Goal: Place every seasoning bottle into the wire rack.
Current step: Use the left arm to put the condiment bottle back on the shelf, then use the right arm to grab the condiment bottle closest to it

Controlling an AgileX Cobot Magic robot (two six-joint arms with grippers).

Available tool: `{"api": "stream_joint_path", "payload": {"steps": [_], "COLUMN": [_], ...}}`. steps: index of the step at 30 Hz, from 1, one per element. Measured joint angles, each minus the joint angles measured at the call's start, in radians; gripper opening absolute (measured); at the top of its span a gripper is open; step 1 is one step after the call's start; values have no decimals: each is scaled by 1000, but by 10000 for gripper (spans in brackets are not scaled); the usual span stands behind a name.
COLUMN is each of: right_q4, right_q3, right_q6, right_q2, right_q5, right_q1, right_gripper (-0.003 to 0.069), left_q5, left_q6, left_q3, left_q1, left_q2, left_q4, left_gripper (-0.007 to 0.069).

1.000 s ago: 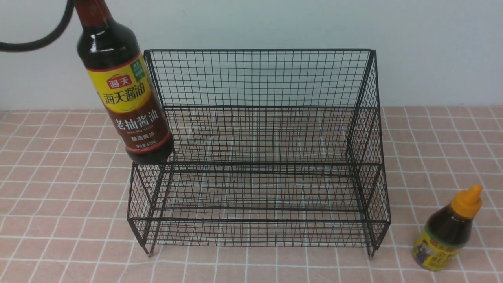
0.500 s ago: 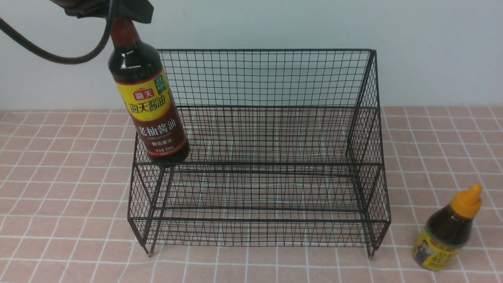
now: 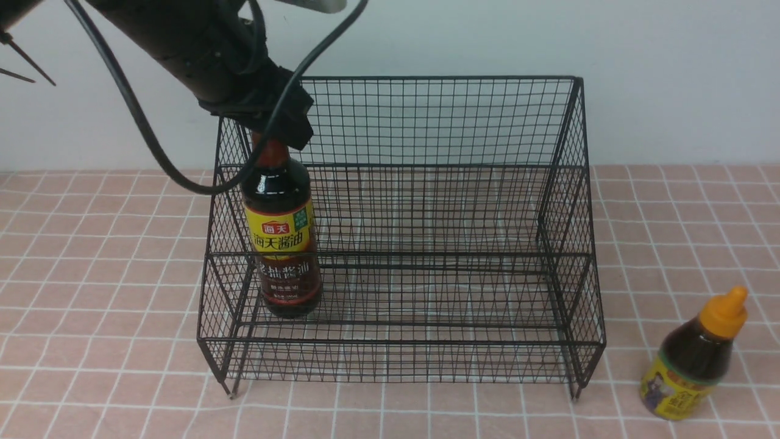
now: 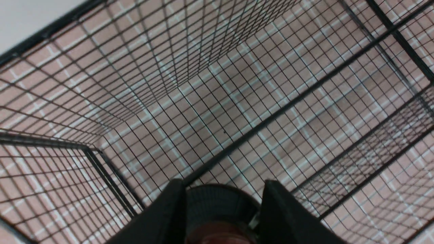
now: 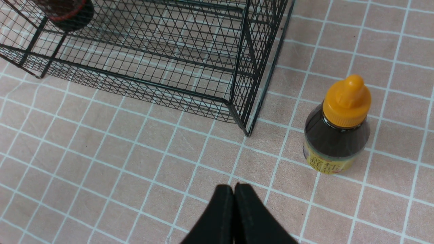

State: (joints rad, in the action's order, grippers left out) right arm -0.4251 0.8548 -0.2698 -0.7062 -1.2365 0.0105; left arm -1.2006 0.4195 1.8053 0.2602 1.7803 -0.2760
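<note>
The tall seasoning bottle (image 3: 281, 244), dark with a red-brown cap and a yellow-and-maroon label, stands upright inside the black wire rack (image 3: 426, 122), at the left end of the lower tier. My left gripper (image 3: 271, 131) is shut on its cap from above. In the left wrist view the gripper (image 4: 222, 193) has the bottle top (image 4: 217, 210) between its two fingers. The short bottle (image 3: 694, 360), with an orange nozzle cap, stands on the table to the right of the rack. My right gripper (image 5: 234, 188) is shut and empty, near the short bottle (image 5: 337, 128).
The rack stands on a pink tiled tabletop against a pale wall. The left arm's black cables (image 3: 146, 140) hang over the rack's left side. In the right wrist view the rack's front right corner (image 5: 245, 128) and the tall bottle's base (image 5: 67, 12) show.
My left gripper has carried the tall bottle right from above the rack's left edge and down into the lower tier. The short bottle has not moved.
</note>
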Motion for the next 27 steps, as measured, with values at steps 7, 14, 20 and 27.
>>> {"api": "stream_joint_path", "payload": {"steps": [7, 14, 20, 27], "right_q4": [3, 131, 166, 151], "right_q3": [0, 40, 69, 69], "right_q6": [-1, 24, 26, 27], "right_q2": [0, 0, -48, -249], "right_q5": [-19, -29, -12, 74], "right_q1": [0, 0, 0, 0], "right_gripper": [-15, 0, 88, 340], "left_q5": [1, -37, -48, -56], "left_q6": [-7, -66, -152, -234], "left_q3": [7, 15, 56, 63], "left_q1": [31, 32, 28, 22], "left_q2": [5, -11, -108, -320], "left_q4": [25, 45, 59, 146], "left_gripper": [262, 367, 358, 57]}}
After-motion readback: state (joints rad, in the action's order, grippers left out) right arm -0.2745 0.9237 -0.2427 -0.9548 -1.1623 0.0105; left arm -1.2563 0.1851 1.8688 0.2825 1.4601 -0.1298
